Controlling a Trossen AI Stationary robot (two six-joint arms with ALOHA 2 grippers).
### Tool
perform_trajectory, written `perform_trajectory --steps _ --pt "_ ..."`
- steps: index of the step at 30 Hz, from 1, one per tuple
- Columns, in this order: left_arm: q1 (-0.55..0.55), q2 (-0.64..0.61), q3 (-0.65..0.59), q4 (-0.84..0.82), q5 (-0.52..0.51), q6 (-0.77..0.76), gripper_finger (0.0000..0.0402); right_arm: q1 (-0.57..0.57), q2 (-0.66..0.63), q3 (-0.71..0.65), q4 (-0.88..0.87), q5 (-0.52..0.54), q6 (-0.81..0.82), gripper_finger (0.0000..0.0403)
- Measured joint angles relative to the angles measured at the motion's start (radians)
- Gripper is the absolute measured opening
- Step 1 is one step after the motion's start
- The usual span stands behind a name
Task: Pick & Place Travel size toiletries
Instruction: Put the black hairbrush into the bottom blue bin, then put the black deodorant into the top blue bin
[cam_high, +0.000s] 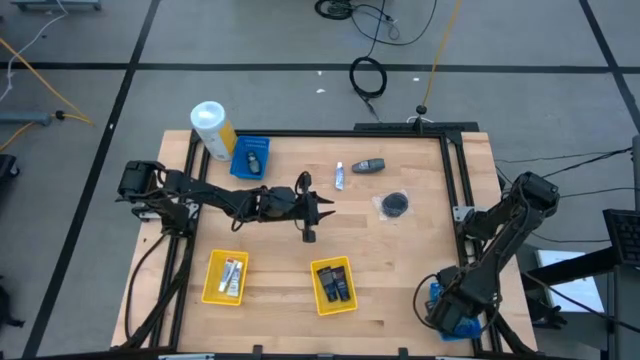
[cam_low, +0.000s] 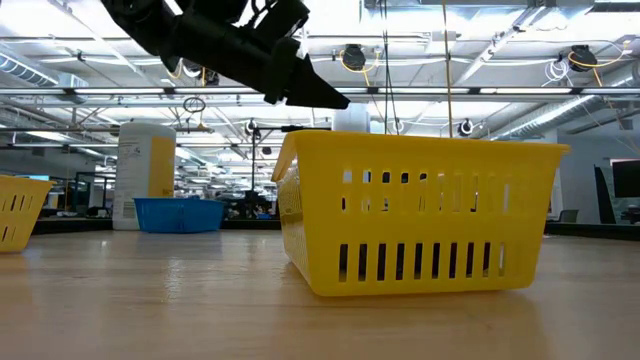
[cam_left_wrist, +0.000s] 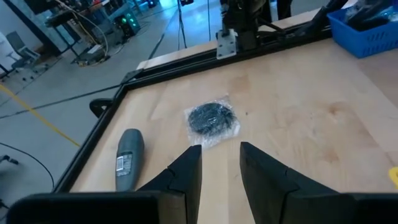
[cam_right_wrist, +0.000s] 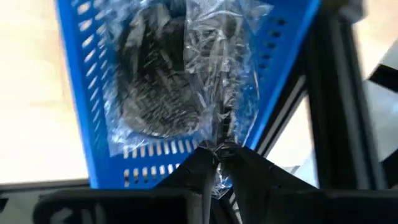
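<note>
On the table lie a grey bottle (cam_high: 370, 165), a thin white tube (cam_high: 340, 176) and a dark clear-wrapped packet (cam_high: 395, 205). My left gripper (cam_high: 322, 211) hovers open at mid-table, pointing at that packet (cam_left_wrist: 212, 119) with the bottle (cam_left_wrist: 129, 159) to one side. My right gripper (cam_high: 447, 306) is at the near right corner over a blue tray (cam_high: 436, 294), shut on a second clear-wrapped packet (cam_right_wrist: 165, 81). Another blue tray (cam_high: 250, 157) and two yellow trays (cam_high: 225, 276) (cam_high: 333, 284) hold more small items. My right gripper pinches an edge of the packet's crinkled clear wrap (cam_right_wrist: 219, 144) between its two fingertips, coming steeply from above. The packet's dark body hangs below the fingers inside the blue tray (cam_right_wrist: 81, 93). Whether it rests on the tray's floor I cannot tell.
A white-and-yellow canister (cam_high: 212, 130) stands at the far left beside the blue tray. A black frame rail (cam_high: 455, 180) runs along the table's edges. In the low view a yellow tray (cam_low: 420, 210) stands close.
</note>
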Motion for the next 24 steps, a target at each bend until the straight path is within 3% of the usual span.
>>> perform_trajectory --steps 11,18,21,24 --pt "-0.002 0.0 0.0 -0.074 0.0 -0.077 0.0111 -0.001 -0.006 -0.005 0.12 0.066 -0.085 0.0177" --pt "-0.002 0.0 0.0 -0.083 0.01 -0.103 0.0111 -0.005 -0.077 -0.005 0.163 0.142 -0.092 0.0213" --pt "-0.002 0.0 0.0 -0.086 0.017 -0.103 0.0111 -0.004 -0.091 -0.005 0.156 0.262 -0.174 0.0209" --pt "-0.002 -0.001 0.0 -0.085 0.017 -0.093 0.0111 -0.006 -0.091 -0.005 0.158 0.525 -0.288 0.0198"
